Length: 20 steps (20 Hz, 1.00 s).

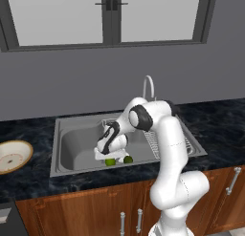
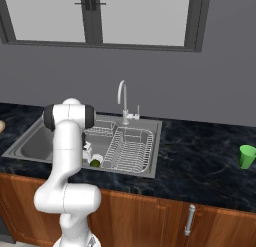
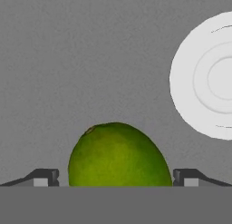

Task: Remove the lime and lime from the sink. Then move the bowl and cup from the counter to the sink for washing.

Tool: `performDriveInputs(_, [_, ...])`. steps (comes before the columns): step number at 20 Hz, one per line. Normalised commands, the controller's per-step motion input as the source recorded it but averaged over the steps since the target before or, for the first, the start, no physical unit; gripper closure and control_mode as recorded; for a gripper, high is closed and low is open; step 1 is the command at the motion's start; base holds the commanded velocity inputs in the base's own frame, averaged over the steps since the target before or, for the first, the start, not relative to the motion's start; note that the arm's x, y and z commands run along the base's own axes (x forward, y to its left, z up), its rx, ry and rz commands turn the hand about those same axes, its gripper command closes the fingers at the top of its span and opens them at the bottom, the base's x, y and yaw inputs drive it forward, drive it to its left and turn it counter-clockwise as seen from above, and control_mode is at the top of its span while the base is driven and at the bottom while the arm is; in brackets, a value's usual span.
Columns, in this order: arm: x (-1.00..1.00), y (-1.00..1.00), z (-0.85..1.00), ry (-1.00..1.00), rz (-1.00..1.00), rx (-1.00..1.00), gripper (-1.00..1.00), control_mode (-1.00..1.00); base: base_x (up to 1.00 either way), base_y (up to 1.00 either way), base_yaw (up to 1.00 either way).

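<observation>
Two limes lie on the floor of the grey sink (image 1: 72,144) near its front wall: a brighter yellow-green lime (image 1: 110,162) and a darker lime (image 1: 128,159) just right of it. My gripper (image 1: 110,156) reaches down into the basin and stands open right over the brighter lime. In the hand view that lime (image 3: 118,155) sits between the two fingertips (image 3: 45,177), which are spread wide on either side of it. The bowl (image 1: 12,156) rests on the counter (image 1: 28,182) left of the sink. The green cup (image 2: 246,156) stands on the counter far to the right.
A wire rack (image 2: 130,148) fills the sink's right part, with the chrome faucet (image 2: 122,98) behind it. The white drain (image 3: 208,82) lies on the basin floor close to the lime. Wooden cabinets (image 2: 150,221) sit below the counter.
</observation>
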Motion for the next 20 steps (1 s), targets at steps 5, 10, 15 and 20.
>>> performDriveInputs(5, [0.0, 0.05, -0.09, 0.01, 0.0, 0.0, 1.0, -1.0, 0.0, 0.0, 0.0])
performDriveInputs(10, [0.0, 0.01, -0.04, 0.05, 0.0, 0.0, 1.0, -1.0, 0.0, 0.0, 0.0])
performDriveInputs(15, [-0.06, -0.05, 0.08, 0.0, 0.0, 0.0, 1.0, -1.0, 0.0, 0.0, 0.0])
performDriveInputs(20, [-0.09, -0.02, 0.24, 0.0, 0.0, 0.01, 1.0, -1.0, 0.0, 0.0, 0.0])
